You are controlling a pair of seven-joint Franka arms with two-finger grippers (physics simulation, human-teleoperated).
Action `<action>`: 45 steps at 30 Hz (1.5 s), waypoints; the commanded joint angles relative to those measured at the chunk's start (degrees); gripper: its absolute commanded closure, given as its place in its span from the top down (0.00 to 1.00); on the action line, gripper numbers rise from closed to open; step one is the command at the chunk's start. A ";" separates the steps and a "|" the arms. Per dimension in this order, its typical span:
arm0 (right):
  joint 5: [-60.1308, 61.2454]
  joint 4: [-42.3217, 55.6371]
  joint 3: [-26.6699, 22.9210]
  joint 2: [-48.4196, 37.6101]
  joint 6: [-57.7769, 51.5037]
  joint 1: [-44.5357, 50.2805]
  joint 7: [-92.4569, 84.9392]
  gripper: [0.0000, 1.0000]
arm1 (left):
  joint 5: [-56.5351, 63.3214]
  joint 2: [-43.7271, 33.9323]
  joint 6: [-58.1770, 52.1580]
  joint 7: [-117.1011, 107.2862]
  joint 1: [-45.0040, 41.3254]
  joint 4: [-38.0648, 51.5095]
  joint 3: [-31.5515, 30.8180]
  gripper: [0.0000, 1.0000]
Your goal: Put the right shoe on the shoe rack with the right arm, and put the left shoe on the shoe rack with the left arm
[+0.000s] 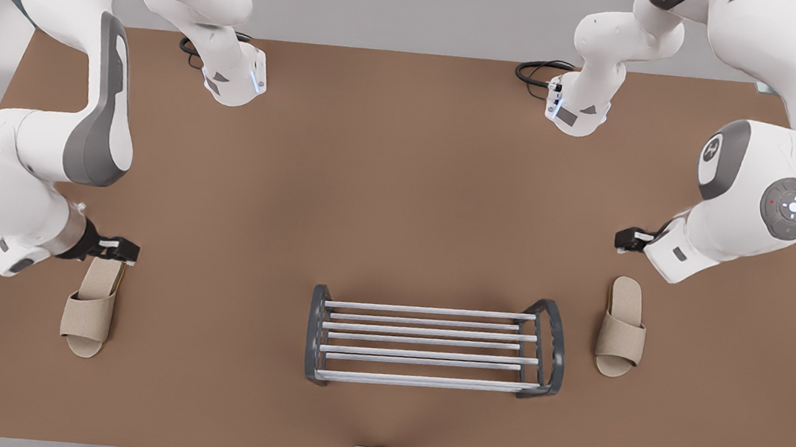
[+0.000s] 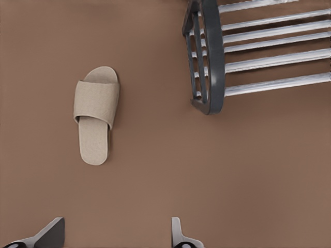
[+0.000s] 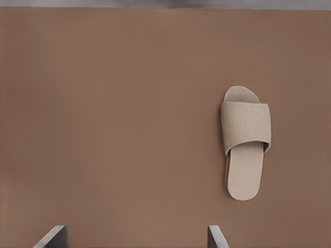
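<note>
Approach step: you had both wide open, right pincer (image 1: 124,250) over the right shoe (image 1: 90,307) heel, left pincer (image 1: 627,240) near the left shoe (image 1: 622,328). Next, I judged, each needed lowering to grip.

matt woven-cloth slippers (image 1: 622,328) (beige); glossy metal rack bars (image 1: 429,347)

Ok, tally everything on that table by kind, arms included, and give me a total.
Beige slippers: 2, the left shoe beside the rack's end, the right shoe farther from it.
Shoe rack: 1
Robot arms: 2, with the left gripper and the right gripper, jaws open on both.
Total: 5
</note>
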 commanded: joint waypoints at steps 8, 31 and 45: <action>0.08 -23.69 0.09 -12.36 29.22 -0.59 2.27 1.00 | 5.21 -3.37 31.25 1.33 8.15 -14.00 -0.10 1.00; -5.54 -62.73 2.55 -9.30 102.10 -16.76 -5.90 1.00 | 41.59 8.66 115.56 -7.55 33.55 -51.19 -3.53 1.00; -6.86 -55.70 2.55 -1.21 102.10 -22.56 -10.03 1.00 | 40.36 18.33 115.30 -21.87 32.94 -49.79 -3.00 0.99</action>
